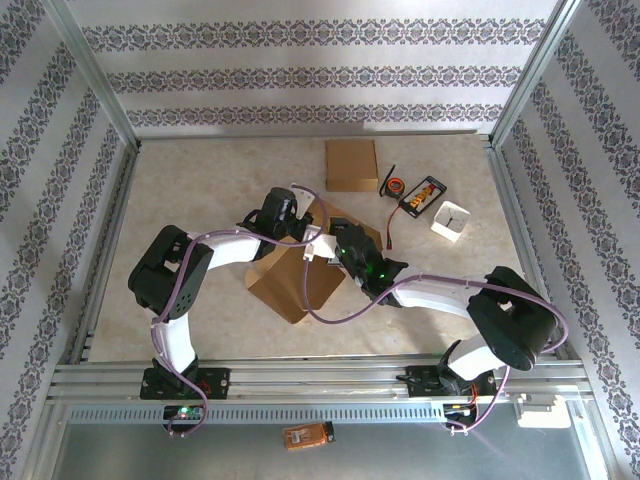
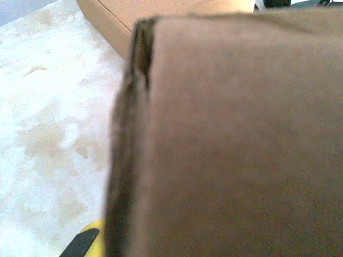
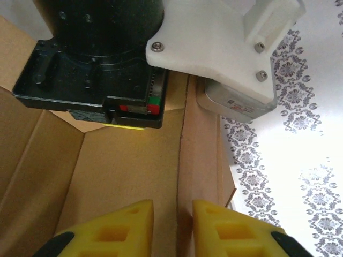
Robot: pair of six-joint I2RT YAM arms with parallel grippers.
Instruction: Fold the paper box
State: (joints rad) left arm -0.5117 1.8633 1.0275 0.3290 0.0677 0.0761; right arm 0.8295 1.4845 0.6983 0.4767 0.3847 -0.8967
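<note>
Item: paper box (image 1: pixel 295 285), brown card, partly erected.
Location: middle of the table (image 1: pixel 200 190), between the two arms and nearer the front rail.
Orientation: turned diagonally to the table edges, with one corner pointing at the near edge and the open side facing up.
Long axis: roughly from the near corner toward the far right; the grippers cover the far end, so the exact line cannot be told.
Left gripper (image 1: pixel 305 214): jaws together, clamped on an upper flap of the paper box.
Right gripper (image 1: pixel 340 255): yellow fingers (image 3: pixel 128 225) slightly apart, an upright box wall in the gap.
Other items: flat cardboard sheet (image 1: pixel 351 165), far middle, and tape measure, black battery pack and small white tray (image 1: pixel 450 221) to its right, well apart from the box.
</note>
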